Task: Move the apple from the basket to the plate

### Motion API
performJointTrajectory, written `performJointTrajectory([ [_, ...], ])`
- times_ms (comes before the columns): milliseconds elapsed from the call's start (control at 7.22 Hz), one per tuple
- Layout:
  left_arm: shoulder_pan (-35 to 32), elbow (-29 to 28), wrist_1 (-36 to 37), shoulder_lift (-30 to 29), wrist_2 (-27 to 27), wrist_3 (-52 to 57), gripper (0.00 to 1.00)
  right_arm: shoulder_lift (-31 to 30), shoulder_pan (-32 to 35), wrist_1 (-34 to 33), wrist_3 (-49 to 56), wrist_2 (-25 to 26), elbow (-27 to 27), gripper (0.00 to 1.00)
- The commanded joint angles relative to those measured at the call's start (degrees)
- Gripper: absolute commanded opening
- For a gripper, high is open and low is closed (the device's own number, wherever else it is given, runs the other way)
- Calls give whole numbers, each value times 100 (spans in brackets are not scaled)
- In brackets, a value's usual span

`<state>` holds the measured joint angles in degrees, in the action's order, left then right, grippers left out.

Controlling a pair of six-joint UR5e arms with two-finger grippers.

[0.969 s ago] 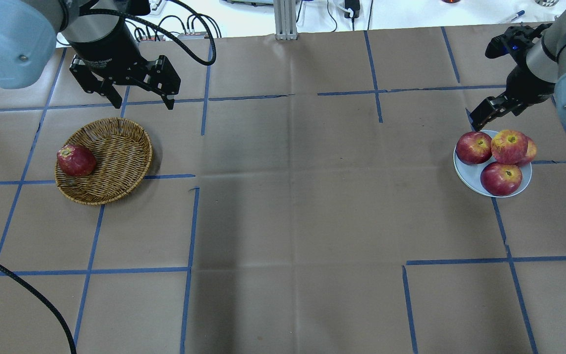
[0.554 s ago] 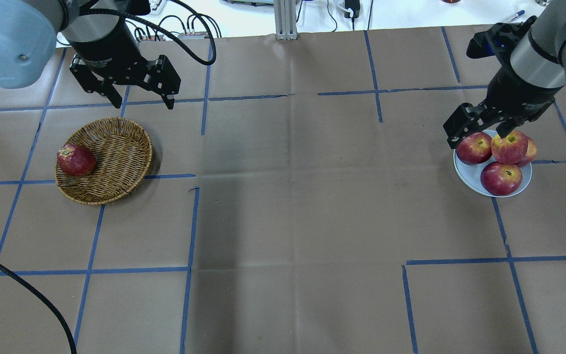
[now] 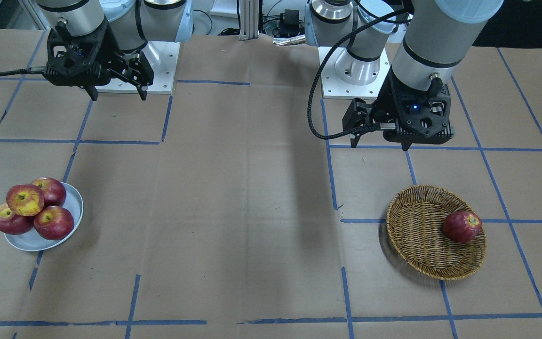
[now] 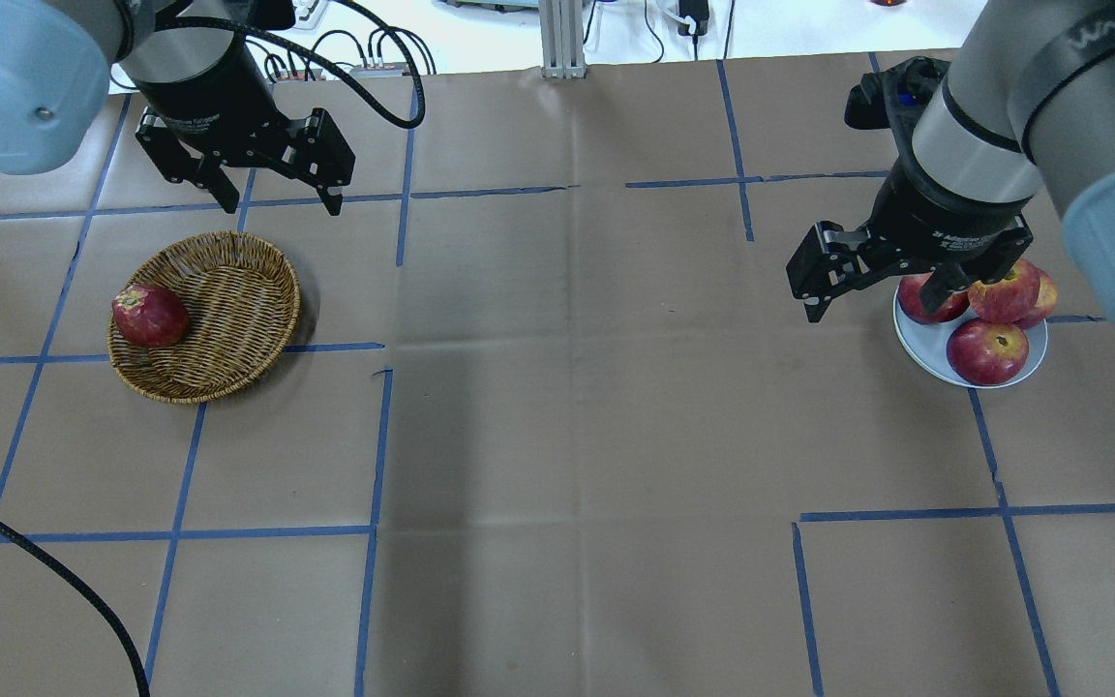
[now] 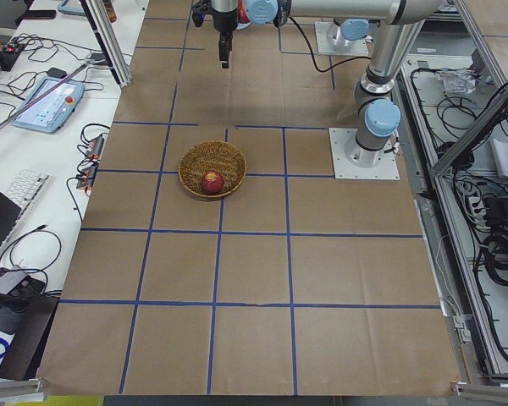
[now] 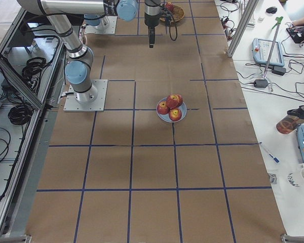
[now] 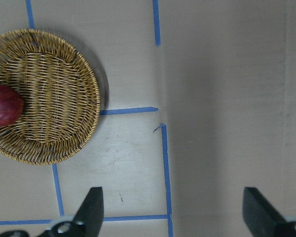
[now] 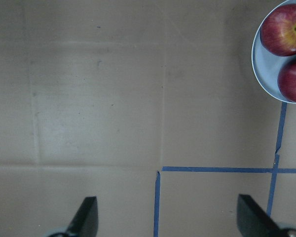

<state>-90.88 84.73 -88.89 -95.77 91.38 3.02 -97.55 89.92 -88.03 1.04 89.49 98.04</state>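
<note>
The paler red-and-yellow apple rests on top of three darker red apples on the grey-blue plate at the table's right. The wicker basket at the left holds one dark red apple. My left gripper hangs open and empty beyond the basket. My right gripper is open and empty, high up; in the overhead view it overlaps the plate's left edge. The right wrist view shows the plate at its top right corner.
Brown paper with blue tape lines covers the table. A black cable crosses the front left corner. The arm bases stand at the robot's side. Desks with a keyboard and pendants flank the far side.
My right gripper has swung from behind the plate leftward and looms larger, now over the plate's left edge. The left gripper, basket and apples have not moved.
</note>
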Motion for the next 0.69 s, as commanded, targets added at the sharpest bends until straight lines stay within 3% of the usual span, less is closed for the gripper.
performJointTrajectory([
  [0,9,-26,3,6,2,-3,99,166,8,164,-60,129,-303,100],
  [554,9,-18,3,6,-6,-3,99,306,-18,-20,-33,121,-390,100],
])
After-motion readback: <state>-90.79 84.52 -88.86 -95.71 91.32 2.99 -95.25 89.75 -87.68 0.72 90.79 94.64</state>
